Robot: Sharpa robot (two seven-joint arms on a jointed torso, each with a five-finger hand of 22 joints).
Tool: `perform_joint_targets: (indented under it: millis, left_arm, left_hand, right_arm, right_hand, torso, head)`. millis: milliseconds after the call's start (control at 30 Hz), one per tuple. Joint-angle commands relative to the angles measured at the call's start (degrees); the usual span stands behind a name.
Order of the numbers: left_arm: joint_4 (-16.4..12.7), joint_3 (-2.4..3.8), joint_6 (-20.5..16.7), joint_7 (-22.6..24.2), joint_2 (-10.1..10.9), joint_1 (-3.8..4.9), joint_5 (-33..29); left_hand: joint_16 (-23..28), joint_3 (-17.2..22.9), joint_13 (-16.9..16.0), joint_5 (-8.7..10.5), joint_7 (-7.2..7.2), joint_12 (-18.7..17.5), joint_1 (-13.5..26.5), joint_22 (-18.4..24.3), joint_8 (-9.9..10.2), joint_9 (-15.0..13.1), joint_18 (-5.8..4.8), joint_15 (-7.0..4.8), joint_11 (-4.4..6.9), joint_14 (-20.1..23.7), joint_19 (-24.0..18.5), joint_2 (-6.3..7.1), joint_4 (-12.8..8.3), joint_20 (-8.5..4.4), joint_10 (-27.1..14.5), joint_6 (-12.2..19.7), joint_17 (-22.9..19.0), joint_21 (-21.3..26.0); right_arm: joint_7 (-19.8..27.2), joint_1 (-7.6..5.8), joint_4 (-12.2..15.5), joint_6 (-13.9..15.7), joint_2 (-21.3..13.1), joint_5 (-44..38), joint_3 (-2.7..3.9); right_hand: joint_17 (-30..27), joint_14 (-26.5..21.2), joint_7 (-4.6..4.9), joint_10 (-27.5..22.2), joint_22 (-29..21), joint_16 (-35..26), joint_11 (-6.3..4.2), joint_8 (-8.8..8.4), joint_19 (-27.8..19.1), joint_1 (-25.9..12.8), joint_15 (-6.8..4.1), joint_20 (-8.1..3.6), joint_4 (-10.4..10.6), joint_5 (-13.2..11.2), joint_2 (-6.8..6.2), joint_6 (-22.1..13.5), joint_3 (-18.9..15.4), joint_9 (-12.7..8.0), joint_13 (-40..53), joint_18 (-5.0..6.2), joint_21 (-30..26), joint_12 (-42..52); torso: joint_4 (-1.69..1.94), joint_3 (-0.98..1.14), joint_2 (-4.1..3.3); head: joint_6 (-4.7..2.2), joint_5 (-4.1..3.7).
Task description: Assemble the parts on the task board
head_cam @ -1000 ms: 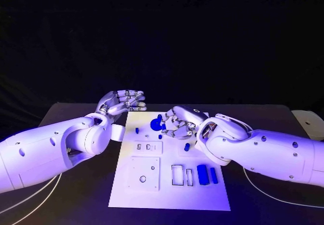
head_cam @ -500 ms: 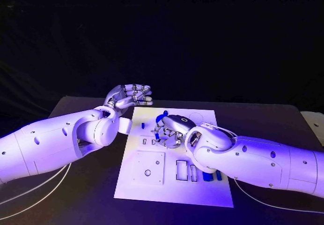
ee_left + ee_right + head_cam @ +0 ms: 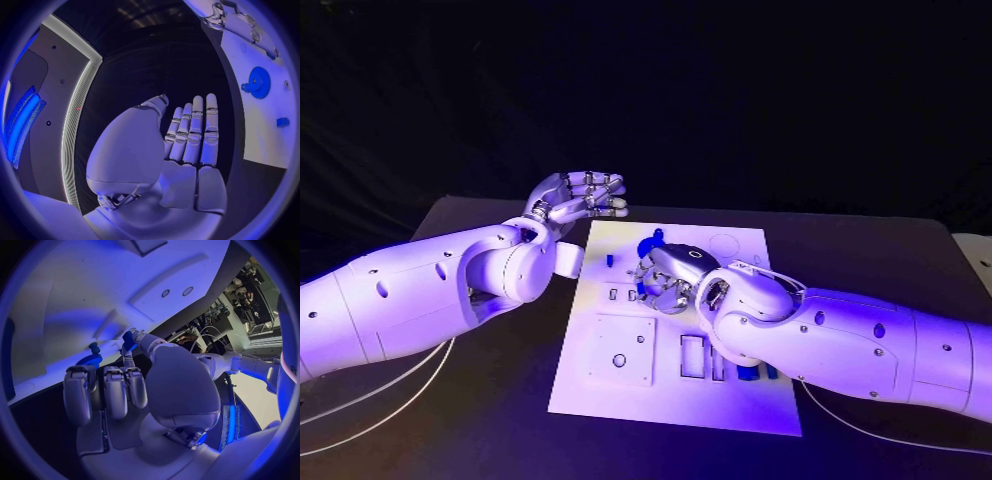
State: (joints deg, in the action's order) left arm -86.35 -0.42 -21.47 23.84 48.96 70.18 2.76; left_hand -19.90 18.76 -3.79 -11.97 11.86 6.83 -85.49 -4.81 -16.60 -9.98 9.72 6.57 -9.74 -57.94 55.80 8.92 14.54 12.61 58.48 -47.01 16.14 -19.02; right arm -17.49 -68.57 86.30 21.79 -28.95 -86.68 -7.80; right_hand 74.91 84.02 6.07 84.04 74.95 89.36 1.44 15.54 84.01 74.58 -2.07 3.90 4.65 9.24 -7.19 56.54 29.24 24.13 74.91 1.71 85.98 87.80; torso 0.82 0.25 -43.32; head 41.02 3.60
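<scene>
Task board [image 3: 678, 400], a white plate, lies in the middle of the black counter [image 3: 877, 250], with small blue parts on it. Right robot hand [image 3: 672, 275] is over the board's far half, fingers curled in; the right wrist view shows a small blue part [image 3: 129, 339] pinched at its fingertips, just beside a blue toothed part [image 3: 92, 359] on the board. Left robot hand [image 3: 577, 196] is raised off the board's far left corner; the left wrist view shows its fingers [image 3: 197, 132] straight and side by side, with nothing in them. That view also shows a blue gear [image 3: 257, 82] and a small blue block [image 3: 282, 122] on the board. Near the board's middle are a raised white square plate [image 3: 620, 350] and open rectangular slots [image 3: 692, 356]. Blue pieces [image 3: 747, 371] lie flat at the right forearm's edge, partly hidden by it. Right arm lies across the board's right side, hiding what is beneath
</scene>
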Motion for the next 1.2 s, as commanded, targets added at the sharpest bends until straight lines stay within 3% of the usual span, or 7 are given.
perform_joint_targets:
  millis: [33,667,1200]
  left_arm:
    - [-0.1,0.04,0.7,0.5,0.0,0.02,-0.2]
    - [-0.1,0.04,0.8,0.5,0.1,0.02,-0.2]
    - [-0.1,0.03,0.7,0.4,0.3,0.02,-0.2]
  left_hand:
    - [0.2,0.3,0.0,0.23,1.02,-0.3,-0.1,0.1,0.1,0.1,0.78,0.20,0.01,-0.2,0.2,0.36,0.0,0.01,0.5,-0.1,0.0,0.2]
    - [0.2,0.3,0.0,0.23,1.02,-0.3,-0.1,0.1,0.1,0.1,0.78,0.20,0.01,-0.2,0.2,0.36,0.0,0.01,0.5,-0.1,0.0,0.2]
    - [0.3,0.4,0.0,0.25,1.00,-0.4,0.0,0.1,0.1,0.0,0.78,0.18,0.03,-0.2,0.2,0.43,0.0,0.01,0.6,-0.2,0.2,0.3]
  right_arm:
    - [-0.7,0.12,-0.1,-1.4,0.1,-1.5,-0.02]
    - [-0.5,0.68,-1.1,-2.0,0.5,-1.5,-0.11]
    - [-0.4,0.71,-0.9,-3.2,0.5,-1.6,-0.13]
  right_hand:
    - [11.7,5.3,-0.11,4.1,11.2,-0.2,0.04,2.13,3.4,-0.9,-0.26,-0.09,0.3,0.2,-0.17,0.5,-0.1,3.0,12.8,-0.55,0.1,-0.1]
    - [11.7,5.3,-0.09,4.1,11.1,-0.2,0.06,2.17,3.4,-1.3,-0.24,-0.06,0.5,0.2,-0.39,0.4,-0.3,3.0,12.8,-0.54,0.1,-0.1]
    - [11.6,5.3,0.04,4.0,11.1,-0.3,0.17,2.10,3.4,-2.6,-0.16,0.02,0.9,-0.2,-1.51,0.1,-0.9,3.1,12.7,-0.52,0.0,-0.2]
  torso:
    - [0.00,0.02,-0.05]
    - [-0.08,0.03,-0.05]
    - [-0.05,0.07,-0.09]
  head:
    - [0.03,0.03]
    - [0.38,0.22]
    - [0.51,0.20]
